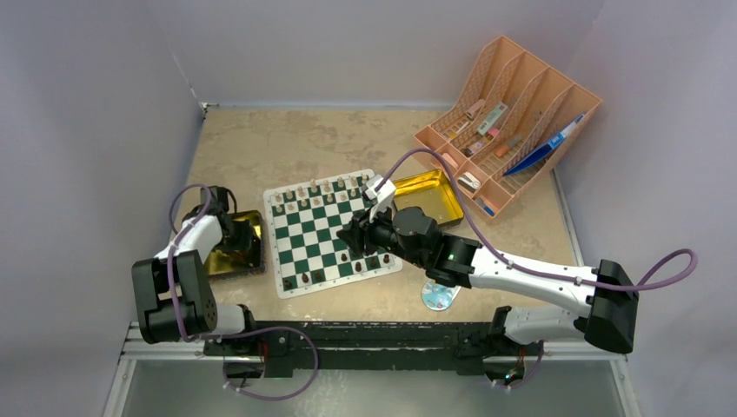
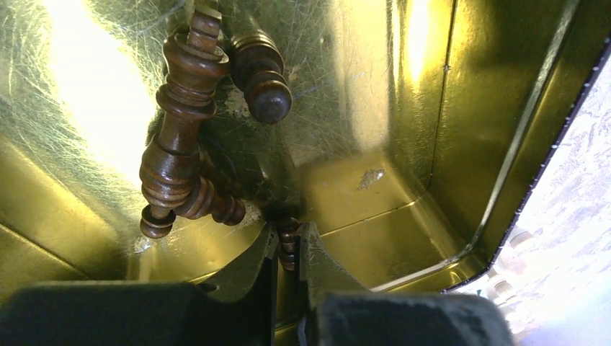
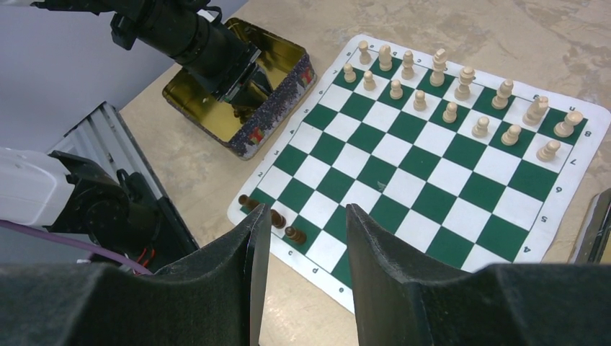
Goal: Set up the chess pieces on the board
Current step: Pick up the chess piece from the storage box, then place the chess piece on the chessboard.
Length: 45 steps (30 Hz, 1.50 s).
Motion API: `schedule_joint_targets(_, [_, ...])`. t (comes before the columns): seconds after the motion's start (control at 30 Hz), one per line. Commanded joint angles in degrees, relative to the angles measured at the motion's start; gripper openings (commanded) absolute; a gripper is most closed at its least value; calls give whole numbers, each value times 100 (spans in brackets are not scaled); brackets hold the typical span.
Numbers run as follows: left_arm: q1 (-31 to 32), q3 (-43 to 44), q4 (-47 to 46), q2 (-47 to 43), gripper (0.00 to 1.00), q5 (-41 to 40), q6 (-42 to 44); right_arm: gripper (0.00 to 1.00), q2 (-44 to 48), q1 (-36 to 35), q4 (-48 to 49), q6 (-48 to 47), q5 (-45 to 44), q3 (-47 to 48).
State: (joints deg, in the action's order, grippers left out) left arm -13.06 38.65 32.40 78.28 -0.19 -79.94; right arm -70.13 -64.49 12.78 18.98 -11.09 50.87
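The board lies mid-table, green and white checks. Cream chess pieces fill its two far rows, seen also in the right wrist view. A few dark brown pieces stand along its near edge. My left gripper reaches down into a gold tin at the board's left and is shut on a small dark brown piece. Three more dark pieces lie loose on the tin floor beside it. My right gripper hangs open over the board's middle, nothing between its fingers.
A second gold tin sits at the board's far right corner. An orange rack with pens and small items stands at the back right. A small round blue item lies near the front edge, by the right arm.
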Motion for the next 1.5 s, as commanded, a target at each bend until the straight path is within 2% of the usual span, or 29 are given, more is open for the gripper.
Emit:
schedule_joint_targets(0.0, [-30, 32, 126, -42, 0, -17, -51, 44, 155, 6, 119, 26, -318, 179])
schedule_joint_targets(0.2, [-30, 452, 814, -704, 0, -601, 8, 45, 372, -1, 52, 15, -295, 114])
schedule_joint_targets(0.33, [-30, 766, 976, -1307, 0, -961, 480, 45, 379, -2, 55, 39, -204, 162])
schedule_joint_targets(0.43, [-22, 933, 766, -1711, 0, -928, 1136, 45, 394, 2, 249, 75, -50, 73])
schedule_joint_targets(0.5, [-27, 917, 437, -2020, 0, -684, 1693, 45, 401, 3, 290, 83, 73, 41])
schedule_joint_targets(0.67, [-21, 689, -727, -2766, 0, 758, 2595, 46, 475, 0, 442, 294, -24, -117])
schedule_joint_targets(0.83, [-17, 327, -1994, -3114, 0, 2515, 3037, 49, 623, 3, 955, 438, 325, -368])
schedule_joint_targets(0.97, [201, -127, -3387, -3112, 0, 3995, 3029, 57, 587, 11, 1417, 254, 335, -500])
schedule_joint_targets(1.17, [1663, -206, -4281, -3003, 0, 4404, 3327, 63, 375, 39, 1567, -223, 6, -288])
schedule_joint_targets(1.33, [2504, -208, -4655, -3086, 0, 4527, 3664, 63, 242, 43, 1689, -209, 2, -176])
schedule_joint_targets(1.47, [2900, -247, -4804, -3210, 0, 4558, 3788, 61, 232, 44, 1849, -154, -50, -223])
